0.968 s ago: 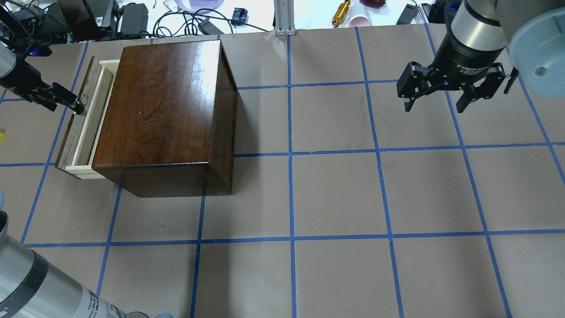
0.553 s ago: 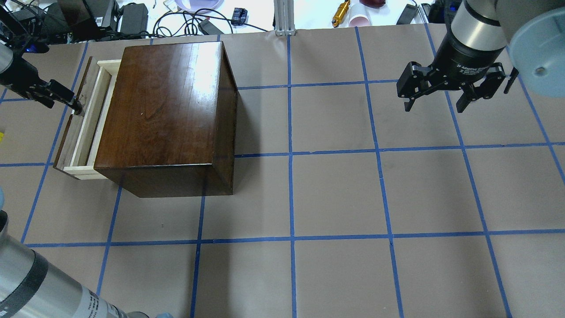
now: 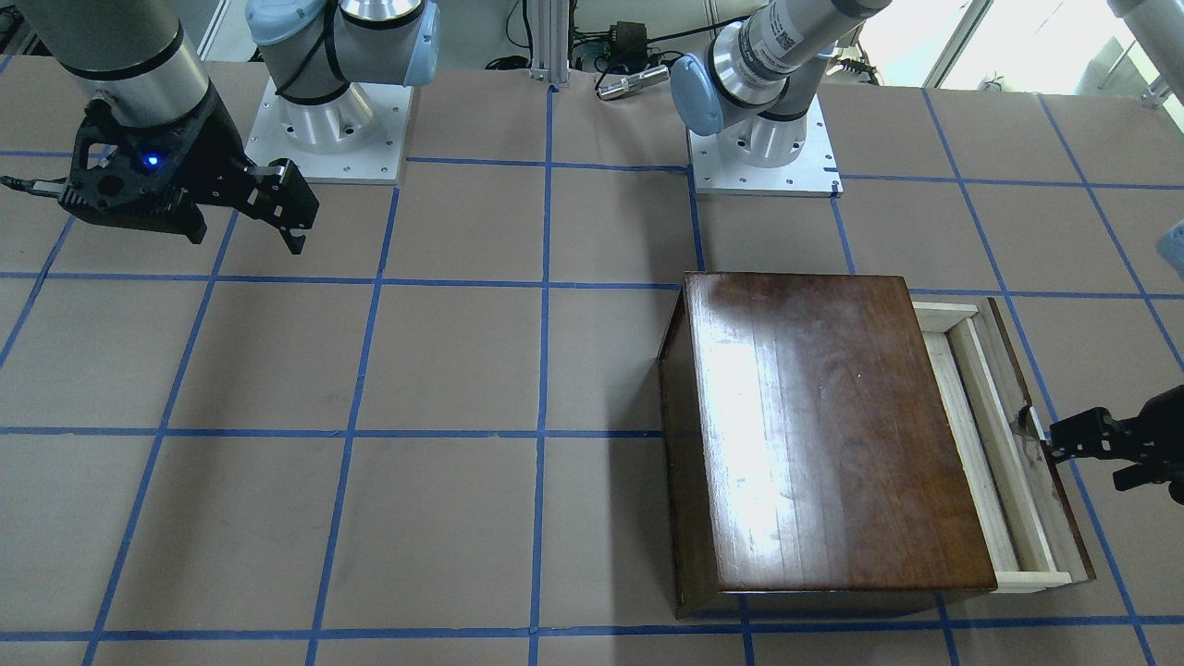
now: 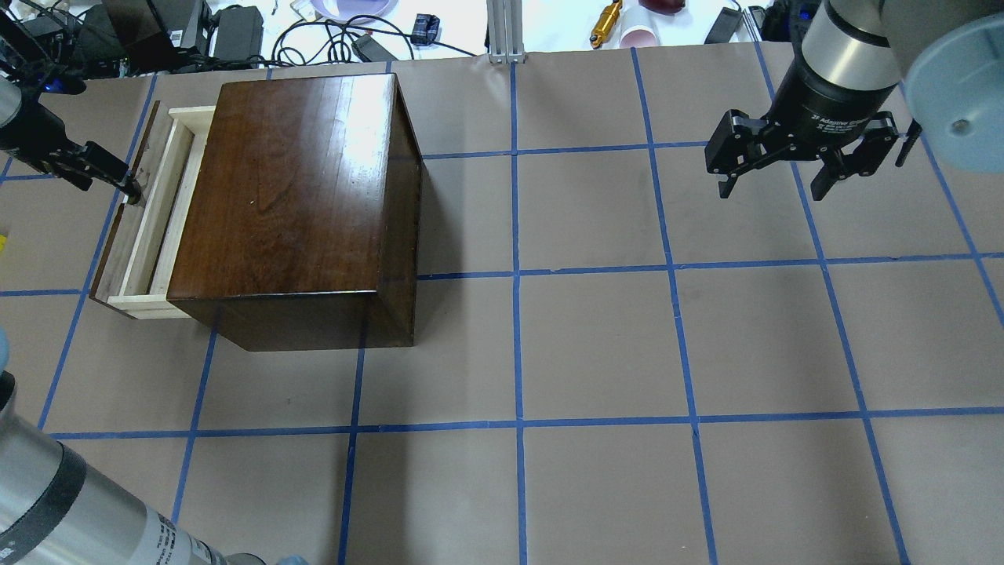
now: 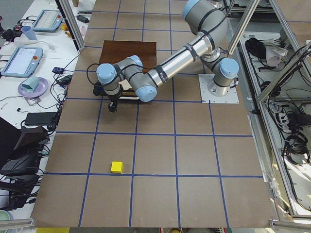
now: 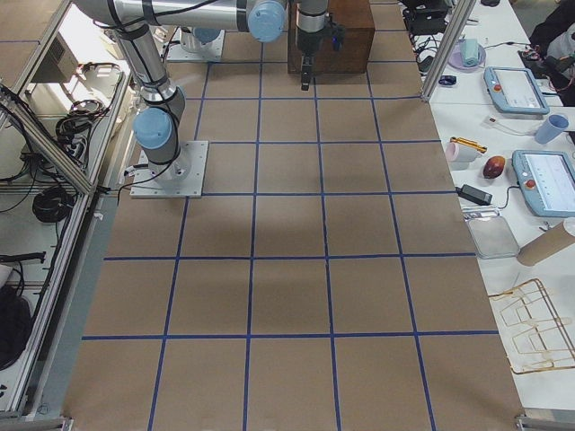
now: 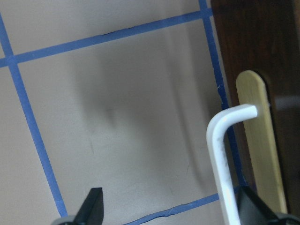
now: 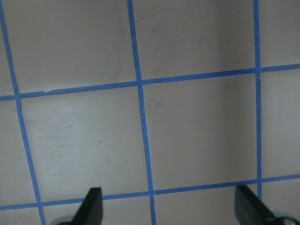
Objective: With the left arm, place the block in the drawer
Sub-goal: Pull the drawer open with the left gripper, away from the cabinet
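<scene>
The drawer (image 4: 145,235) stood partway out of the box (image 4: 290,188), on the side toward the robot's left. Its pale inside was bare. The left gripper (image 4: 129,187) was at the drawer's dark front. In the wrist view its fingers were spread wide with the drawer's white handle between them. The handle rose beside one finger, and its bent tip was fixed to the pale plate (image 7: 258,150) on that front.

The block (image 5: 116,167) lay on the table (image 4: 596,337), well apart from the box, toward the end on the robot's left.

The right gripper (image 4: 773,192) hung above the table's far right part, jaws wide and empty, well apart from the box.
</scene>
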Action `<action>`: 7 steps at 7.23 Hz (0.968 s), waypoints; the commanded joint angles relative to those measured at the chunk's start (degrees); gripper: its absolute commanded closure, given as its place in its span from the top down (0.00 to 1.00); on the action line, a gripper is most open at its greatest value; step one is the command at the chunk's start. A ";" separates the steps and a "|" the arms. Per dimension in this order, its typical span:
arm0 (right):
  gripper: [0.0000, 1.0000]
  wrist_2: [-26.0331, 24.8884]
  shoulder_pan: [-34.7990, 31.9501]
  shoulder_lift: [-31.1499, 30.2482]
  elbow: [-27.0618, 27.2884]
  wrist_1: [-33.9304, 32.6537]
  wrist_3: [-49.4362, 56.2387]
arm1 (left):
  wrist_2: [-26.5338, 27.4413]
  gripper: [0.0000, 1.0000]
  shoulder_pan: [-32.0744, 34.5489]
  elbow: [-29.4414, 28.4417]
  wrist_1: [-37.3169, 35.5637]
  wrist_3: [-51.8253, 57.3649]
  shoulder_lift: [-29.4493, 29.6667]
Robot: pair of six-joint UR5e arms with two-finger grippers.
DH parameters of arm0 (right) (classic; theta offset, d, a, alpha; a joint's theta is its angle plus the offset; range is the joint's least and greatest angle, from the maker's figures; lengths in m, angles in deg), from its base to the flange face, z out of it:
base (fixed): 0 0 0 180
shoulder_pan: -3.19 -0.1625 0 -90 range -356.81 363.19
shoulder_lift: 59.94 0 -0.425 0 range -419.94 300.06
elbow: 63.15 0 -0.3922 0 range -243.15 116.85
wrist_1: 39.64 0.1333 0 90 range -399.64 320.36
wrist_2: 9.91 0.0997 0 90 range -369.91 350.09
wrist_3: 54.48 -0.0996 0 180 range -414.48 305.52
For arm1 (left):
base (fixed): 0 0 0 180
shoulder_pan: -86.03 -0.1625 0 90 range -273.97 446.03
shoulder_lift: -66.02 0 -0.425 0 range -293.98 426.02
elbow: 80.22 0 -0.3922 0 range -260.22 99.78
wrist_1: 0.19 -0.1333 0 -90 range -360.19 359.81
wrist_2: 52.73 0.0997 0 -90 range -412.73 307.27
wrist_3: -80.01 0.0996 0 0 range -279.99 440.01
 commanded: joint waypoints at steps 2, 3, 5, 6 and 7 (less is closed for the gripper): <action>1.00 0.00 0.00 0.00 -0.02 0.00 0.00 | 0.14 1.00 -0.35 -1.12 0.12 1.22 0.74; 1.00 0.00 0.00 0.00 -0.02 0.00 0.00 | 0.14 1.00 -0.44 -1.21 0.04 1.66 0.83; 1.00 0.00 0.00 0.00 -0.02 0.00 0.00 | 0.75 1.00 -0.44 -1.21 -0.05 2.10 0.91; 1.00 0.00 0.00 0.00 -0.02 0.00 0.00 | 1.97 1.00 -0.44 -1.21 -0.23 2.62 0.92; 1.00 0.00 0.00 0.00 -0.02 0.00 0.00 | 1.98 1.00 -0.44 -1.21 -0.32 2.63 0.92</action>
